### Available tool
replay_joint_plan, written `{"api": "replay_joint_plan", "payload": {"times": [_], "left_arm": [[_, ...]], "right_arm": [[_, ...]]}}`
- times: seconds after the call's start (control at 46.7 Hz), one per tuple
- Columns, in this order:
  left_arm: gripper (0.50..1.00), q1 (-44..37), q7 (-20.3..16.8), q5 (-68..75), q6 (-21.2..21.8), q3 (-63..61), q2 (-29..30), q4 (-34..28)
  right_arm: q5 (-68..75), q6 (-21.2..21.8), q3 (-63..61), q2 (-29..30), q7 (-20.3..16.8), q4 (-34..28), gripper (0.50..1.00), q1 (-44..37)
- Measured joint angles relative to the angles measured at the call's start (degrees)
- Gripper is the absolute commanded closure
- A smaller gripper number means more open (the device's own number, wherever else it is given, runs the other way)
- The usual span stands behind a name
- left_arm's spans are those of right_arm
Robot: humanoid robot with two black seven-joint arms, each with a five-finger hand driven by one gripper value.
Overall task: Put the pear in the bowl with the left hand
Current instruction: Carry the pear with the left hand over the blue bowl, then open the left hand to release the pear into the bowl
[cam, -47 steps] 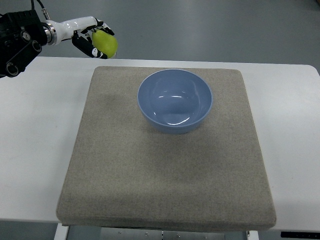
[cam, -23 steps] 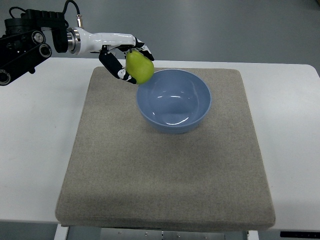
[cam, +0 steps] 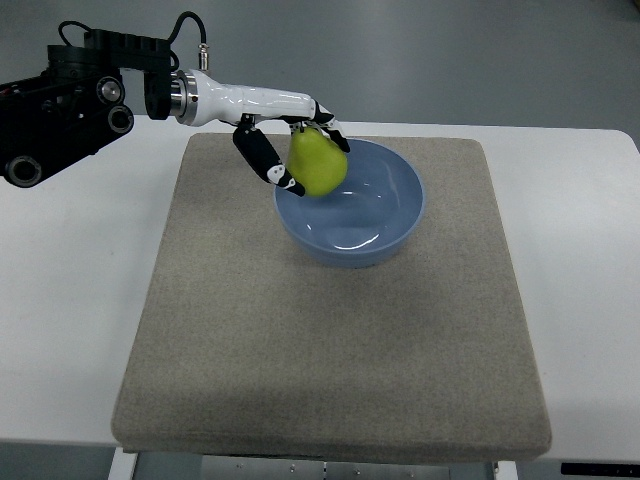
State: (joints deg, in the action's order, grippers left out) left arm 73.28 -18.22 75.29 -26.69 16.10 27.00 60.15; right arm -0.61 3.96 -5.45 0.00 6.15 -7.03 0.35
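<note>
The robot's white-and-black left hand (cam: 288,140) grips a yellow-green pear (cam: 318,164) above the left rim of a round pale-blue bowl (cam: 395,215) on a grey felt mat (cam: 330,340); released here, the fruit could clip the rim and roll out.

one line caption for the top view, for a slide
Left hand holds a green pear over the rim of the blue bowl.

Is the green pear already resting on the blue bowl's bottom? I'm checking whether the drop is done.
No, the green pear is gripped by the left hand at the round blue bowl's rim.
</note>
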Motion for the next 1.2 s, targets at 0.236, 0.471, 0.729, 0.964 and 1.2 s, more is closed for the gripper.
{"api": "replay_joint_plan", "payload": {"times": [0.236,0.471,0.729,0.964,1.2], "left_arm": [[1.0,-0.31,0.51,0.38,0.31,-0.24,-2.27,-1.02],[1.0,-0.93,0.81,0.39,0.32,-0.28,-3.58,-3.34],[0.543,-1.13,0.86,0.34,0.32,-0.43,-4.41,-3.9],[0.506,-1.39,0.9,-0.35,0.5,-1.9,-4.5,-4.16],[0.504,-1.44,0.85,-2.17,1.12,-1.18,-4.5,-4.83]], "right_arm": [[0.0,0.0,0.0,0.0,0.0,-0.02,0.574,0.0],[0.0,0.0,0.0,0.0,0.0,-0.01,0.574,-0.01],[0.0,0.0,0.0,0.0,0.0,0.0,0.574,0.0],[0.0,0.0,0.0,0.0,0.0,0.0,0.574,0.0],[0.0,0.0,0.0,0.0,0.0,0.0,0.574,0.0]]}}
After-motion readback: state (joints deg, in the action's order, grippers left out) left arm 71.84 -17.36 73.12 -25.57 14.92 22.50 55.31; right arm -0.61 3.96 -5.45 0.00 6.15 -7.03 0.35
